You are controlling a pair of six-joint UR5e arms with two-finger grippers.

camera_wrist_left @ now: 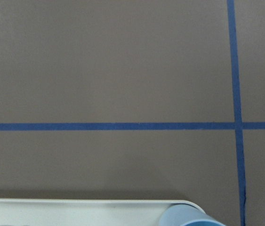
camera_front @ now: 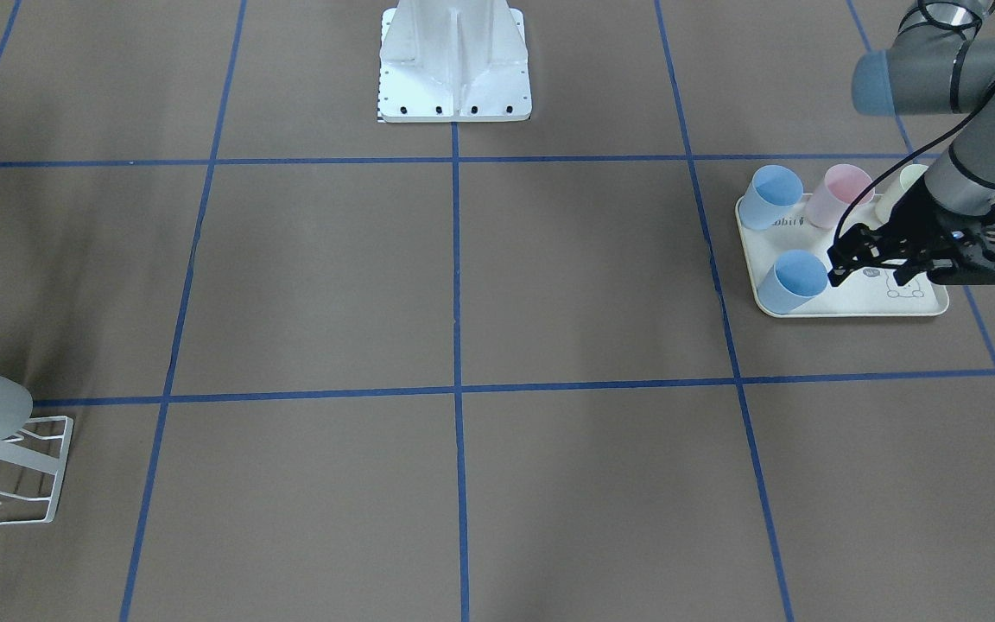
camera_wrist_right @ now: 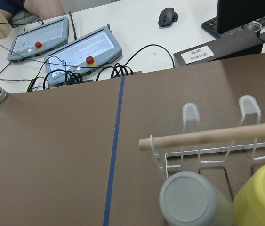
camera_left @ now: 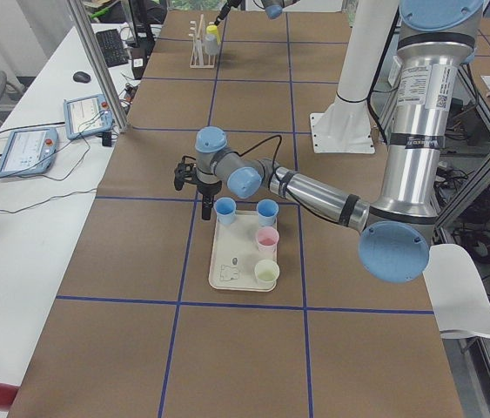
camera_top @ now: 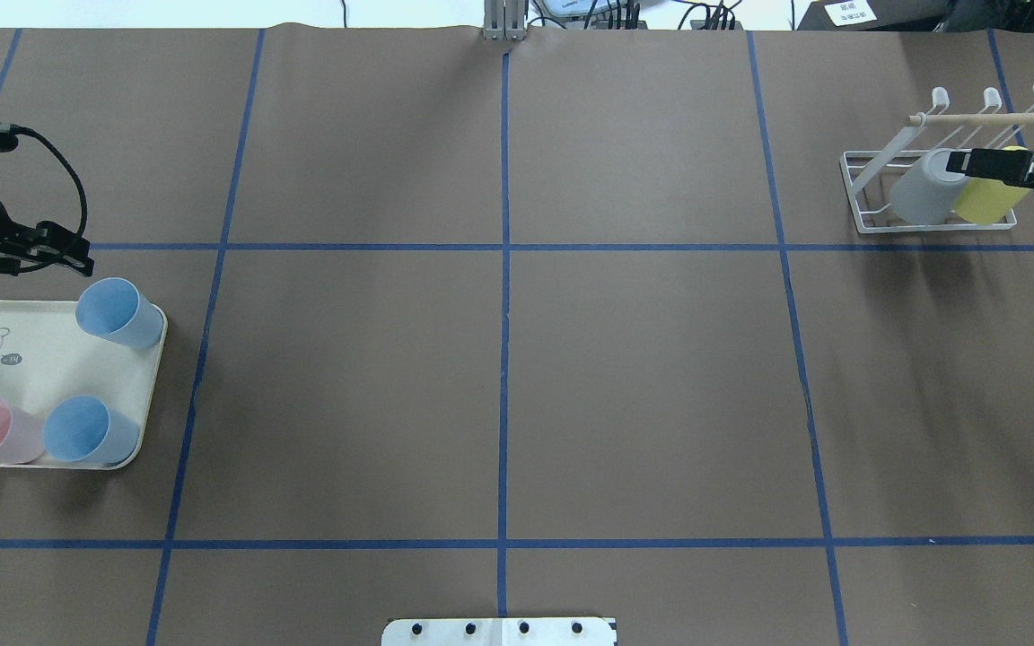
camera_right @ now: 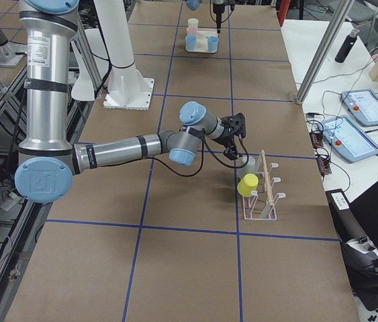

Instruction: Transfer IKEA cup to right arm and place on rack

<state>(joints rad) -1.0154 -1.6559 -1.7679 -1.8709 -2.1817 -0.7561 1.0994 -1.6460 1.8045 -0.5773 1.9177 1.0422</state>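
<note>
Nearest us, at left, we find pastel cups on the cream tray (camera_top: pixel 50 359). Its far blue cup (camera_top: pixel 119 312) sits just beside the left gripper (camera_top: pixel 86 254), jaws apart, empty. Farthest right, the right gripper (camera_top: pixel 961 163), grip unclear, hovers over the rack (camera_top: pixel 993 117), which holds a grey cup (camera_top: pixel 925 188) and a yellow cup (camera_top: pixel 984 202).

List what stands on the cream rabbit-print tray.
Two blue plastic cups, a pink cup and a pale yellow cup. From the front, the left arm hides part of the yellow cup and the cream tray.
</note>
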